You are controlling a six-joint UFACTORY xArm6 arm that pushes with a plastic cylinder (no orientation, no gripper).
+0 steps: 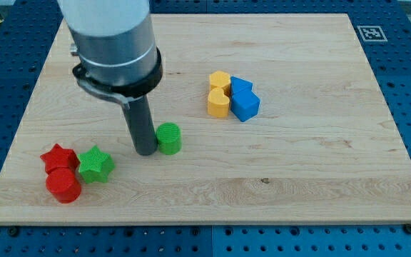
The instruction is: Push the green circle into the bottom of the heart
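Observation:
The green circle (168,138) lies on the wooden board (312,171), left of centre. My tip (145,150) rests on the board right against the circle's left side. The yellow heart (219,103) lies up and to the right of the circle, with a yellow block (220,81) just above it. The heart's bottom faces the view's bottom and shows bare board below it.
Two blue blocks (242,99) touch the heart's right side. A red star (58,157), a red circle (63,185) and a green star (95,164) sit in a cluster at the view's lower left, left of my tip.

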